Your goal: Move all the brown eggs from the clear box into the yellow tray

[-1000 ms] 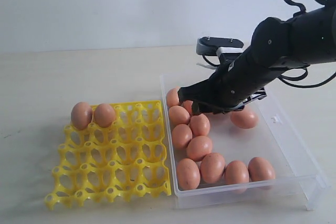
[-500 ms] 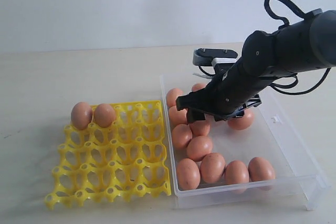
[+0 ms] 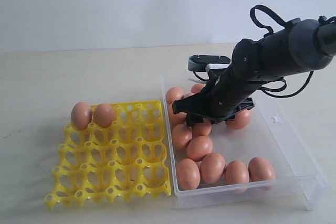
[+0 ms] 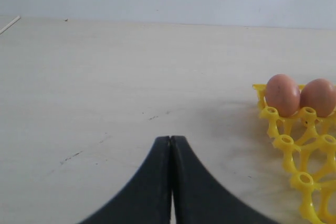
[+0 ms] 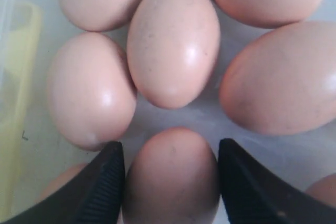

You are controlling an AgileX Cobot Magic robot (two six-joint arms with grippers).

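Observation:
Two brown eggs point(image 3: 81, 115) point(image 3: 104, 115) sit in the far-left cups of the yellow tray point(image 3: 115, 156). Several more lie in the clear box point(image 3: 310, 174), most along its left side and front wall. My right gripper point(image 3: 191, 115) is low over the left cluster. In the right wrist view this right gripper point(image 5: 170, 150) is closed on a brown egg, with one finger on either side. My left gripper point(image 4: 170, 138) is shut and empty above bare table, beside the tray's corner point(image 4: 294, 145) and its two eggs point(image 4: 282, 94).
The box stands against the tray's right edge. In the right wrist view, other eggs point(image 5: 173, 45) crowd closely beyond the straddled one. The box's right half point(image 3: 262, 140) holds a few eggs. The beige table stretches left of the tray.
My right arm has moved left and down into the box, closing its fingers on an egg in the left cluster. The eggs and tray have not moved.

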